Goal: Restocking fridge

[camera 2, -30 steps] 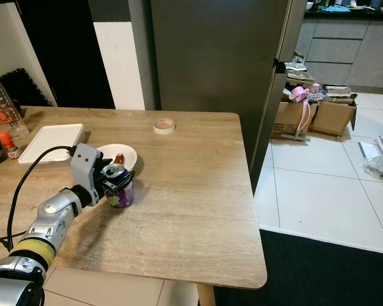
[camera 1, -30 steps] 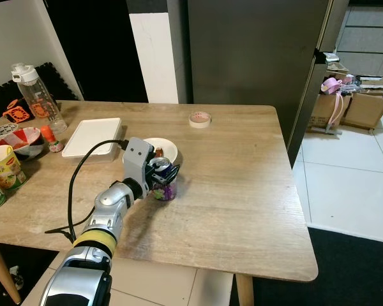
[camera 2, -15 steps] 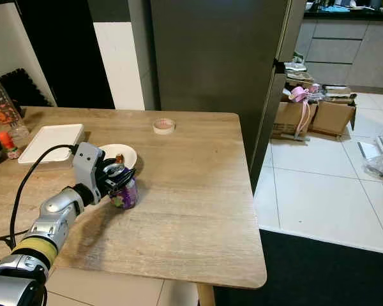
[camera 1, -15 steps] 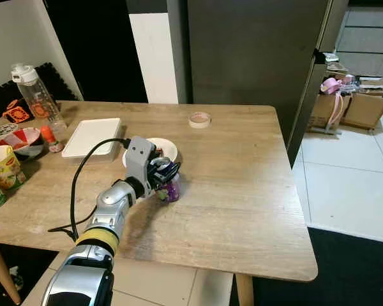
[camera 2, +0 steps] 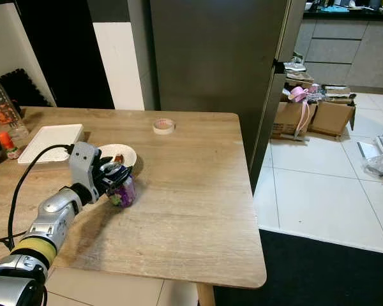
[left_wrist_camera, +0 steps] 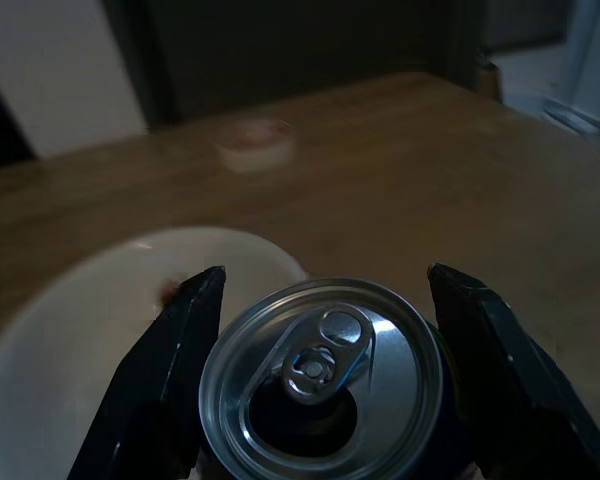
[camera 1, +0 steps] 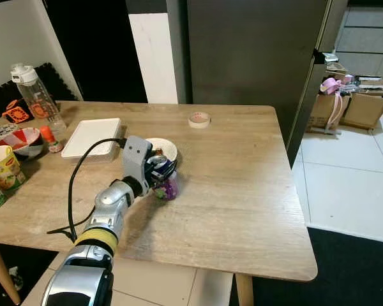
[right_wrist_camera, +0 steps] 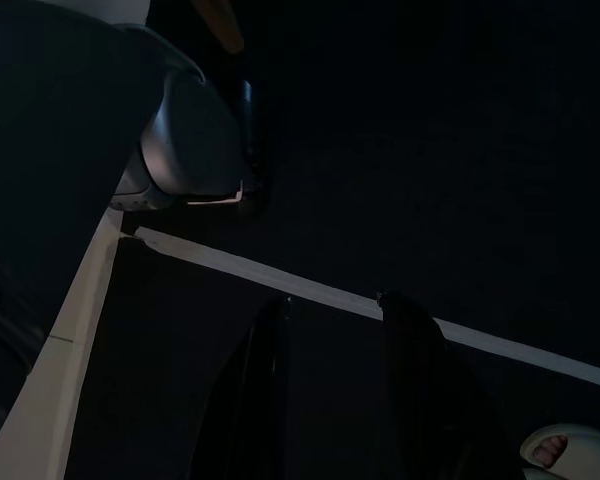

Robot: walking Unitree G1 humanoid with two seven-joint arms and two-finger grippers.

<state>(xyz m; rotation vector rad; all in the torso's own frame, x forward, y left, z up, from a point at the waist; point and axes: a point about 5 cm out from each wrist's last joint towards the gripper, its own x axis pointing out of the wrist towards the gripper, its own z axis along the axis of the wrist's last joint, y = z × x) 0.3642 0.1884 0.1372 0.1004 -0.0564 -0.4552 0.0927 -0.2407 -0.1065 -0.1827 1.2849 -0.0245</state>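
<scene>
Left gripper [camera 1: 161,173] clamped on a purple drink can [camera 1: 166,187], one black finger [left_wrist_camera: 165,370] on each side of its silver top; the can is tilted, just off or barely touching the wooden table [camera 1: 242,191], beside a white plate [camera 1: 163,148] holding a small brown morsel. The can's label cannot be read. Beyond the plate lies a roll of tape [camera 1: 199,119], near the table's far edge and the tall dark fridge [camera 1: 255,57], whose door is closed. To the plate's left sit a white rectangular tray [camera 1: 92,137], a clear water bottle [camera 1: 37,97] with orange print, a patterned bowl [camera 1: 19,141] and a yellow noodle cup [camera 1: 5,167] with writing too small to read. Right gripper [right_wrist_camera: 330,390] hangs in shadow over dark floor, fingers slightly apart.
</scene>
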